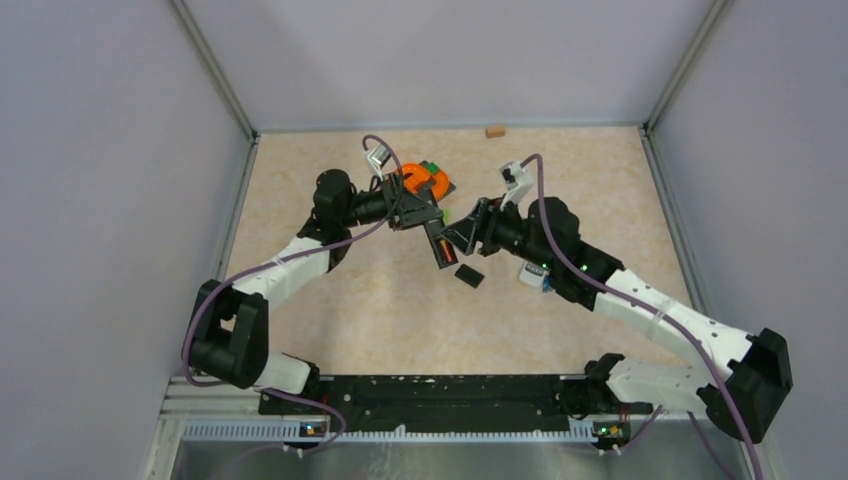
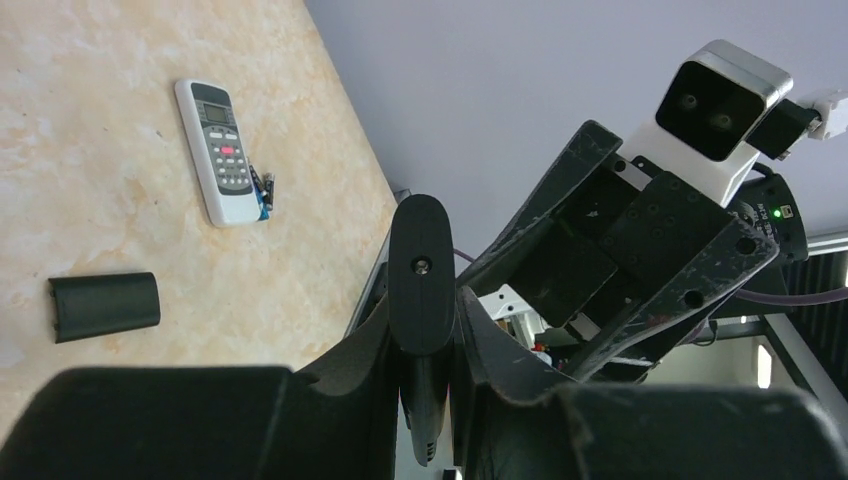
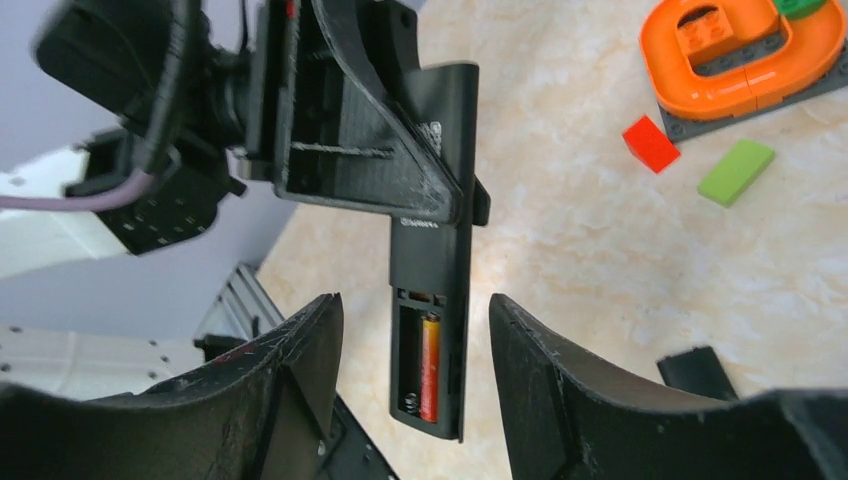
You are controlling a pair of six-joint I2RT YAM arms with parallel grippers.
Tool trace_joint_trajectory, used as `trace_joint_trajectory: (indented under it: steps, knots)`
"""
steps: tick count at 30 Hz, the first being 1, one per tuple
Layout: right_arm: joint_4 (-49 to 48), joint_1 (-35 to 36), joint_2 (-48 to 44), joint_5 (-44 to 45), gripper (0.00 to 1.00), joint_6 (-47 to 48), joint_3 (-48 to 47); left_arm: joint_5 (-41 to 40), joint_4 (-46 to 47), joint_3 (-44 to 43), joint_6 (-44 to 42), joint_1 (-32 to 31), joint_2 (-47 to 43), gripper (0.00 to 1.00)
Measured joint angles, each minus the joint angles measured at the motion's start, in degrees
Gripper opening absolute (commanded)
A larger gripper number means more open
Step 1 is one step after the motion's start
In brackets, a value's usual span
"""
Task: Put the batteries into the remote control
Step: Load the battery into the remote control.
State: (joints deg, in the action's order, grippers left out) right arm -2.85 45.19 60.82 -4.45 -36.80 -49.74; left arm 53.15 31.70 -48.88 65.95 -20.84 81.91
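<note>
View from above: left gripper (image 1: 422,215) is clamped on one end of a black remote (image 1: 439,246), which slants toward the near side over the table (image 1: 330,300). Right gripper (image 1: 458,236) sits at the remote's free end. Black cover (image 1: 469,276) lies flat near that end. White remote (image 1: 533,277) is half hidden under the right arm. Orange ring toy (image 1: 425,180) is just behind the left gripper. Left wrist view: black remote seen end-on, pinched between narrow left fingers (image 2: 300,410). Loose batteries (image 2: 263,190) lie against the white remote's side, colours hard to tell. Right wrist view: right fingers (image 3: 545,380) stand apart on either side of the remote's open compartment, not touching it. One orange-red battery (image 3: 430,366) sits inside the compartment. Red block (image 3: 650,143) and green block (image 3: 736,172) lie beside the toy.
</note>
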Motion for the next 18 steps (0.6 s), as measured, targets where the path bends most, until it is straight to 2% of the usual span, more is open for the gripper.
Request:
trace_joint_trajectory:
  steps: [7,15,18]
  knots:
    - [6.21,0.22,3.45,-1.95,0.56,5.14,-1.36,0.0,0.02,0.0,-1.05,-0.04,-0.02,0.0]
    - [8.5,0.5,4.72,-3.52,0.52,6.62,-1.7,0.02,0.07,0.0,-1.18,-0.07,-0.02,0.0]
    - [8.57,0.55,5.25,-3.82,0.44,6.8,-1.75,0.13,0.24,0.0,-1.14,-0.07,-0.02,0.0]
